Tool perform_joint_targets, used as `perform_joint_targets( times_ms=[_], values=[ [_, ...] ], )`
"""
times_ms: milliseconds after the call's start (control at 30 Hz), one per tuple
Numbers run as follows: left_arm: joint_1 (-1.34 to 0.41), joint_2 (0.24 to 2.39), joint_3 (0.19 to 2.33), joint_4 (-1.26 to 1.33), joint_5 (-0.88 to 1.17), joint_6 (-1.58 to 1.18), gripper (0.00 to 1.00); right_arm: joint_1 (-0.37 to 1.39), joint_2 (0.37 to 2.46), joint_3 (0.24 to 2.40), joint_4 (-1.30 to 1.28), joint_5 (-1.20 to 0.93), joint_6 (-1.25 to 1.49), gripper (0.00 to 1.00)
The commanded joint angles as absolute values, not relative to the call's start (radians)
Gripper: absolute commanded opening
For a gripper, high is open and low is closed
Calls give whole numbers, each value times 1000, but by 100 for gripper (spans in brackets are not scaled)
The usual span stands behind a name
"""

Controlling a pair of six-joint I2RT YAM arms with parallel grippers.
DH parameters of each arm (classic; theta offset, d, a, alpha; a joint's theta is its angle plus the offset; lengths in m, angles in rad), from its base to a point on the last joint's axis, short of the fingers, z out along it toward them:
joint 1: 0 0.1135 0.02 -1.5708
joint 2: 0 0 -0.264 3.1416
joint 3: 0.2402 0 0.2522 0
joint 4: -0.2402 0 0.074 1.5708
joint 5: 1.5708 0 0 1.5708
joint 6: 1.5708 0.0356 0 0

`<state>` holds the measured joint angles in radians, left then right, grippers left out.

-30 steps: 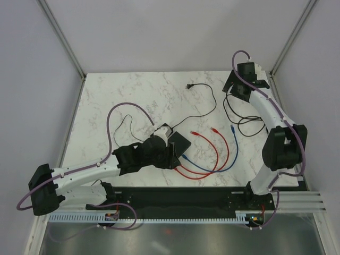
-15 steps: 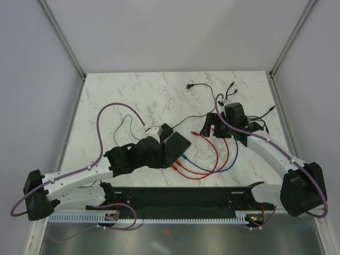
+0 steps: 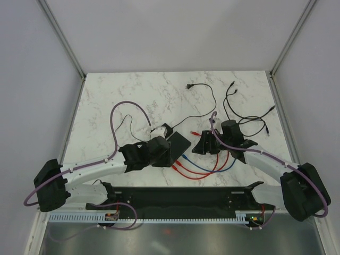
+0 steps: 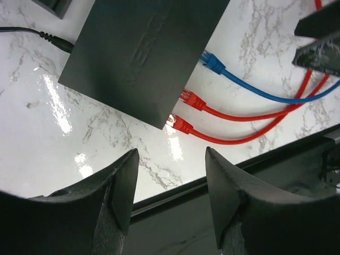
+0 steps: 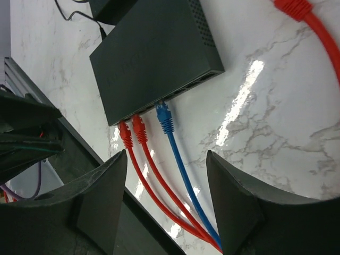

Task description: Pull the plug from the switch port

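Note:
The switch (image 3: 178, 145) is a flat matte-black box on the marble table; it also shows in the left wrist view (image 4: 143, 53) and the right wrist view (image 5: 154, 58). Two red plugs (image 5: 132, 132) and one blue plug (image 5: 164, 118) sit in its ports; the left wrist view shows the red plugs (image 4: 186, 111) and the blue plug (image 4: 212, 62) too. My left gripper (image 3: 171, 153) is open and empty, just near-left of the switch. My right gripper (image 3: 201, 145) is open and empty, right of the switch, over the cables.
A smaller black box (image 3: 166, 130) with a thin black cord (image 3: 199, 114) lies behind the switch. Loose black cables (image 3: 244, 114) lie at the back right. Red and blue cables (image 3: 204, 169) loop toward the near edge, by the black rail (image 3: 180, 196).
My right arm has swung from the far right corner down and left to just right of the switch. My left gripper has shifted a little beside the switch.

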<state>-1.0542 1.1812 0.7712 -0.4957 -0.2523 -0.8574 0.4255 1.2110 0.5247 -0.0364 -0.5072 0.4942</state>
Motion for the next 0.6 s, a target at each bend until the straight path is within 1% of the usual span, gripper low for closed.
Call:
perform_joint_targets(
  times_ms=[0,100,167,267,433,500,567],
  values=[
    [-1042,1216,801,-437,-334,-811,61,463,1213,496,123,-540,534,68],
    [-1025,1241,761,-344,-307,-802,60,469,1224,466,187,-545,572,66],
    [-1000,1265,732,-264,-258,-799,59,472,1235,448,231,-546,604,61],
    [-973,1305,712,-183,-212,-782,58,482,1273,440,277,-546,632,58],
    [-939,1335,690,-126,-172,-749,58,505,1362,430,334,-540,655,58],
    [-928,1332,672,-91,-153,-744,56,520,1394,423,363,-535,666,56],
    [-911,1327,658,-81,-132,-741,56,532,1416,423,382,-531,672,53]
  ],
)
